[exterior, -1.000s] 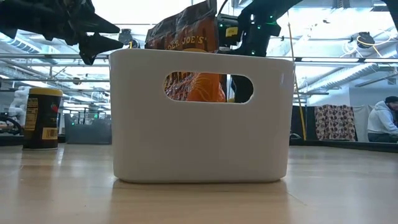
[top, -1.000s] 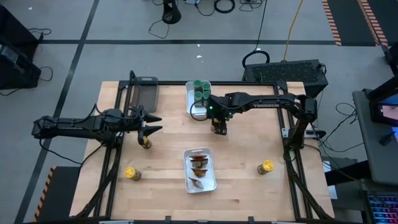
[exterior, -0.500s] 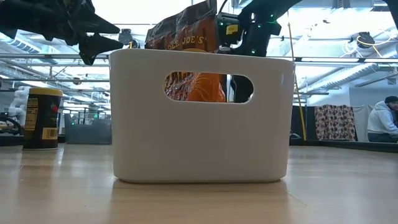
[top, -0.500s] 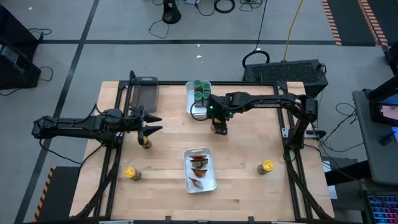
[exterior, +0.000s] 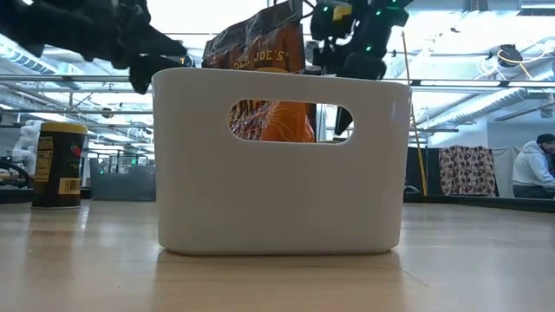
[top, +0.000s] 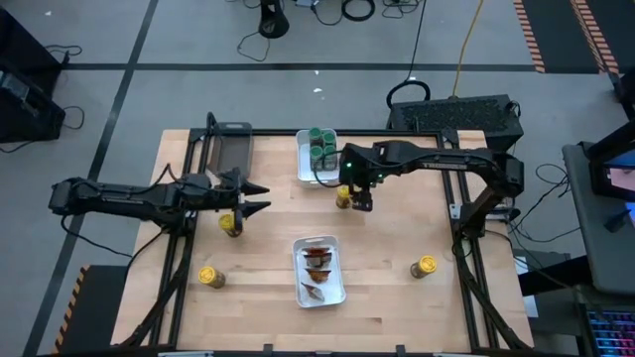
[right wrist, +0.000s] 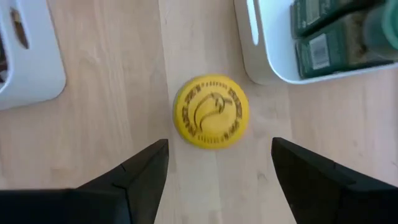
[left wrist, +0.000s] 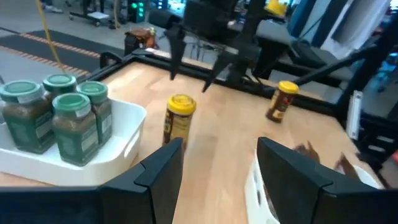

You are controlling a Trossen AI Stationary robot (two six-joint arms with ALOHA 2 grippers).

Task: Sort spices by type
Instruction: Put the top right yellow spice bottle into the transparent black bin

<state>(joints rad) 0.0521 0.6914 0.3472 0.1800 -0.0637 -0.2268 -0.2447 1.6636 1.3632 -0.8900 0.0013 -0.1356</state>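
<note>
A yellow-lidded jar (right wrist: 211, 112) stands upright on the wood just near of the white bin (top: 306, 169) that holds the green-lidded jars (top: 320, 146). My right gripper (right wrist: 217, 171) hangs open above this jar (top: 343, 196), fingers pointing down, touching nothing. My left gripper (top: 260, 197) is open at the table's left, level and pointing right, with another yellow-lidded jar (top: 231, 224) standing just near of it. In the left wrist view its fingers (left wrist: 163, 168) frame the middle jar (left wrist: 180, 121) from afar. Brown-orange packets (top: 317, 263) lie in the near white bin (top: 337, 288).
Two more yellow-lidded jars stand near the front, one at the left (top: 209, 277) and one at the right (top: 424, 266). A dark grey tray (top: 233, 144) lies at the far left. The near bin (exterior: 277, 165) fills the low view. A person sits beyond the table (exterior: 529, 169).
My right gripper has risen and drifted slightly toward the table's right edge, uncovering the yellow-lidded jar, which stands where it was. My left gripper has moved toward the table's right edge, staying level and open.
</note>
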